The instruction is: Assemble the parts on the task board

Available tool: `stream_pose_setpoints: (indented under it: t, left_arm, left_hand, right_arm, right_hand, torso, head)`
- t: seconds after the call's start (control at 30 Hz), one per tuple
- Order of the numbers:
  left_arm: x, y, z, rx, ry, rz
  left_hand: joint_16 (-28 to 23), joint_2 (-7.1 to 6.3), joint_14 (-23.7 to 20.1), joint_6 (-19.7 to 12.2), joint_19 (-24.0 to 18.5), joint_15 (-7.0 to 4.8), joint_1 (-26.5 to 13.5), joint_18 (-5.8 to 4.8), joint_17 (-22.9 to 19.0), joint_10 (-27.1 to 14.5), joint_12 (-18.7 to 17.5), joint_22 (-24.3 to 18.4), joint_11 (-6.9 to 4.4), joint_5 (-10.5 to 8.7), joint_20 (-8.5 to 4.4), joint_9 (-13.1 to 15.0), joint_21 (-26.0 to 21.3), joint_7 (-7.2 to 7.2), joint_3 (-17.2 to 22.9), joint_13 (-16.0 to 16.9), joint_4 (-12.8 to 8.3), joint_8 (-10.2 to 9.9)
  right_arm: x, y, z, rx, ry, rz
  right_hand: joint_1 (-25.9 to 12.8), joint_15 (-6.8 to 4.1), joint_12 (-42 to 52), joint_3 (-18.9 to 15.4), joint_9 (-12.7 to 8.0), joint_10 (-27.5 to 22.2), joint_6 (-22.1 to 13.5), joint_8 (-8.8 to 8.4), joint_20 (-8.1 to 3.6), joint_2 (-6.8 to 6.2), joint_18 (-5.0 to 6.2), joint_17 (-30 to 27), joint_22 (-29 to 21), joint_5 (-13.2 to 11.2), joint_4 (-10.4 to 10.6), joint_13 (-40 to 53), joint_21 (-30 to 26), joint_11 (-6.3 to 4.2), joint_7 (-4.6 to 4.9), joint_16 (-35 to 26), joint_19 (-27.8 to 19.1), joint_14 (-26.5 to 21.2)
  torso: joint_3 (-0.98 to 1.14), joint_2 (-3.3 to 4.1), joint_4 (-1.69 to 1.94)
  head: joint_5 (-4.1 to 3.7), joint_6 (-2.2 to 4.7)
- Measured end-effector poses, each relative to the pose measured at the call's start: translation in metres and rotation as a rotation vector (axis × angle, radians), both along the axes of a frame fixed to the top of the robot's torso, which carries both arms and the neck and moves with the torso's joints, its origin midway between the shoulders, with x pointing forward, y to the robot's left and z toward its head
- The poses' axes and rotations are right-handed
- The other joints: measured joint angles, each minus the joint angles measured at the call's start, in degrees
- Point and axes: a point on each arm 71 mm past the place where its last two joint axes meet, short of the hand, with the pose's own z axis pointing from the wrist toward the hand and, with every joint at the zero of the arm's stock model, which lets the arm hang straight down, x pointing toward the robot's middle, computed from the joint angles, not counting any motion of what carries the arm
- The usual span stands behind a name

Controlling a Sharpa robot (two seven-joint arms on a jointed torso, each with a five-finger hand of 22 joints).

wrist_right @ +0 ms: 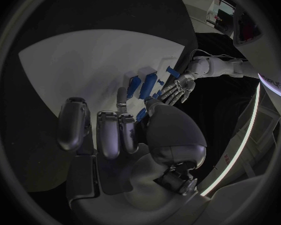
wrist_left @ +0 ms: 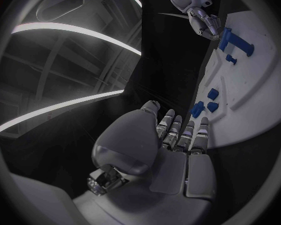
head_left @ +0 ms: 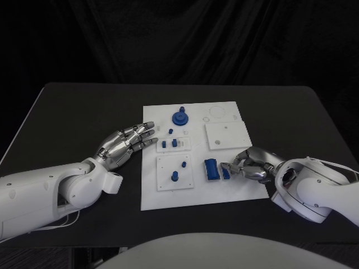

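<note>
Head view: task board (head_left: pixel 197 193) mid worktop (head_left: pixel 74 112); left hand (head_left: pixel 128 143) spread, holding nothing, at its left edge; right hand (head_left: pixel 250 165) curled beside the blue block (head_left: pixel 212 168). Right wrist view: fingers (wrist_right: pixel 109 130) by blue parts (wrist_right: pixel 148 85), grasp unclear. Step looks like pickup; next needs a firm grip

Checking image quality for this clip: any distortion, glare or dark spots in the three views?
Head view: task board evenly lit, black table and backdrop merge. Left wrist view: fisheye bends the board's edge, bright streaks of room light. Right wrist view: right hand dim, in shadow.
</note>
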Motion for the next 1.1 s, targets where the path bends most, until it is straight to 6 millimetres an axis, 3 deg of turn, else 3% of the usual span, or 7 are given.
stream_pose_setpoints:
  t: [0.27, 0.4, 0.53, 0.7, 0.83, 1.1]
  left_arm:
    - [0.0, 0.0, 0.0, 0.0, 0.0, 0.0]
    - [0.0, 0.0, 0.0, 0.0, 0.0, 0.0]
    - [0.0, 0.0, 0.0, 0.0, 0.0, 0.0]
    - [0.0, 0.0, 0.0, 0.0, 0.0, 0.0]
    - [0.0, 0.0, 0.0, 0.0, 0.0, 0.0]
    - [0.0, 0.0, 0.0, 0.0, 0.0, 0.0]
  left_hand:
    - [0.0, 0.0, 0.0, 0.0, 0.0, 0.0, 0.0, 0.0, 0.0, 0.2, 0.0, 0.0, 0.2, 0.0, 0.0, 0.0, 0.0, 0.0, 0.2, 0.0, 0.2, 0.0]
    - [0.0, 0.0, 0.0, 0.0, 0.0, 0.0, 0.0, 0.0, 0.0, 0.2, 0.0, 0.0, 0.19, 0.0, 0.0, 0.0, 0.0, 0.0, 0.2, 0.0, 0.2, 0.0]
    - [0.0, 0.0, 0.0, 0.0, 0.0, 0.0, 0.0, 0.0, 0.0, 0.2, 0.0, 0.0, 0.19, 0.0, 0.0, 0.0, 0.0, 0.0, 0.2, 0.0, 0.2, 0.0]
    - [0.0, 0.0, 0.0, 0.0, 0.0, 0.0, 0.0, 0.0, 0.0, 0.2, 0.0, 0.0, 0.19, 0.0, 0.0, 0.0, 0.0, 0.0, 0.2, 0.0, 0.2, 0.0]
    - [0.0, 0.0, 0.0, 0.0, 0.0, 0.0, 0.0, 0.0, 0.0, 0.2, 0.0, 0.0, 0.19, 0.0, 0.0, 0.0, 0.0, 0.0, 0.2, 0.0, 0.2, 0.0]
    - [0.0, 0.0, 0.0, 0.0, 0.0, 0.0, 0.0, 0.0, 0.0, 0.0, 0.0, 0.0, 0.4, 0.0, 0.0, 0.0, 0.0, 0.41, 0.4, 0.0, -0.1, 0.0]
  right_arm:
    - [-0.006, -0.007, 0.004, 0.012, -0.007, -0.005]
    - [-0.01, -0.011, 0.005, 0.014, -0.005, -0.008]
    - [-0.013, -0.013, 0.005, 0.014, 0.0, -0.01]
    - [-0.014, -0.013, 0.005, 0.015, 0.006, -0.007]
    - [-0.015, -0.013, 0.004, 0.014, 0.01, -0.004]
    - [-0.016, -0.012, 0.002, 0.013, 0.02, 0.004]
  right_hand:
    - [2.7, 0.0, 0.0, 0.0, 0.0, 0.0, 0.0, 0.05, 0.0, -0.7, 0.0, 0.0, 0.0, 3.7, 0.0, 0.0, 0.0, 0.0, 0.0, 0.0, 0.0, 0.0]
    - [4.3, 0.0, 0.0, 0.2, 0.3, 0.0, 0.2, 0.98, 0.0, -1.06, 0.0, 0.0, 0.0, 4.8, -0.2, 0.0, 0.0, 0.0, -0.22, 0.0, 0.0, 0.0]
    - [5.1, 0.0, 0.0, 0.2, 1.9, -0.1, 0.6, 3.22, 0.0, -1.27, 0.0, 0.0, 0.0, 5.0, -0.2, 0.0, 0.0, -0.11, -0.62, 0.0, 0.0, 0.0]
    - [6.1, -0.33, 0.0, -0.3, 6.0, -0.3, 0.0, 8.23, -0.01, -1.42, 0.0, 0.0, 0.0, 5.0, -0.2, 0.0, 0.0, -0.73, -1.26, 0.0, 0.0, 0.1]
    - [6.1, -0.42, 0.0, -0.3, 7.1, -0.3, -0.1, 9.54, -0.41, -1.42, 0.0, 0.0, 0.0, 5.0, -0.2, 0.0, 0.0, -0.73, -1.35, 0.0, 0.0, 0.0]
    - [6.1, -0.42, 0.0, -0.5, 8.0, -0.1, -0.4, 10.17, -0.41, -1.42, 0.0, 0.0, 0.0, 4.4, -0.3, 0.0, 0.0, -0.94, -1.65, 0.0, 0.0, 0.0]
  torso:
    - [0.0, -0.01, 0.03]
    - [-0.01, -0.01, 0.03]
    - [0.0, -0.02, 0.04]
    - [-0.01, -0.01, -0.04]
    - [-0.01, -0.01, -0.13]
    - [-0.02, -0.01, -0.08]
  head:
    - [-0.01, 0.0]
    - [-0.1, 0.0]
    - [-0.12, 0.0]
    - [-0.09, 0.0]
    - [0.08, 0.0]
    - [-0.04, 0.0]
